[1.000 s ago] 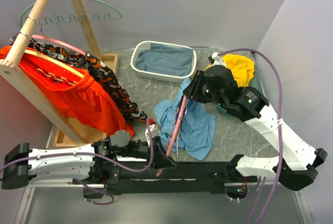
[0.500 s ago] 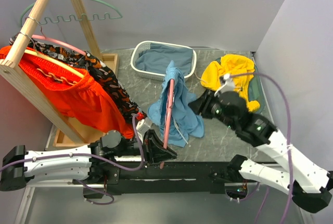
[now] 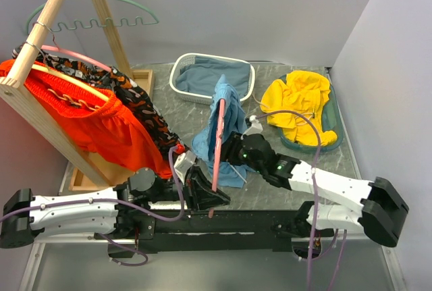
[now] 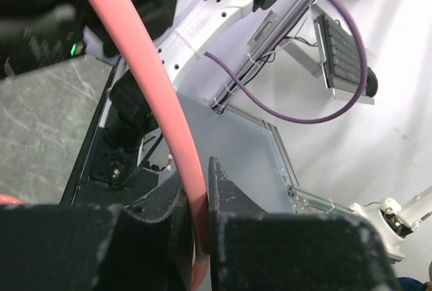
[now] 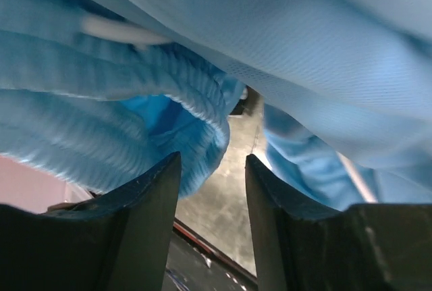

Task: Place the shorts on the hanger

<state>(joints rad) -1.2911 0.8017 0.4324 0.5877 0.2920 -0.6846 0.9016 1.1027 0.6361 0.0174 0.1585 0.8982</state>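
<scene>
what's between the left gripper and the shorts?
The pink hanger: its bar runs from the left gripper, shut on it, up into the shorts. Top external view shows it.

lt-blue shorts (image 3: 233, 119) x1, orange shorts (image 3: 101, 129) x1, basket (image 3: 175, 79) x2

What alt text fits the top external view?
The left gripper holds up the pink hanger, with the light blue shorts draped over it. The right gripper, open, sits at the shorts' lower edge; a yellow garment lies at the view's right.
</scene>
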